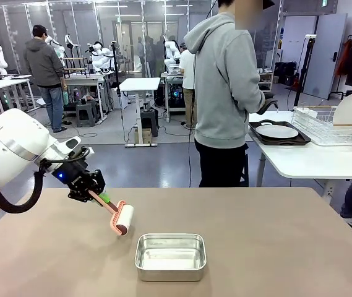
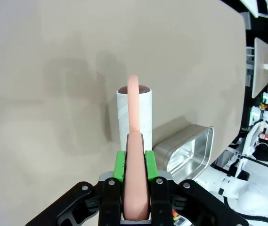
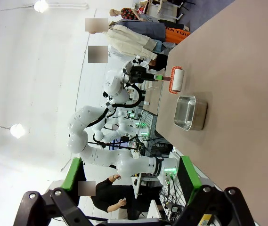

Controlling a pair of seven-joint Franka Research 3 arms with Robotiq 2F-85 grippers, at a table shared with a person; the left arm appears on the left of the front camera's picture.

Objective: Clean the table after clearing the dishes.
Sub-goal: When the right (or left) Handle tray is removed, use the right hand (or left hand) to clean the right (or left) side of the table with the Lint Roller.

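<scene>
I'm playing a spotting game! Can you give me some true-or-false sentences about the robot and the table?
The left tool grips a pink-handled roller. True.
The steel pan is full of food. False: it is empty.
The right tool is shut. False: its jaws stand open.
A white plate lies on a dark tray on the side table. True.

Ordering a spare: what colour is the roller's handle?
Salmon pink handle; the left wrist view shows it best.
</scene>
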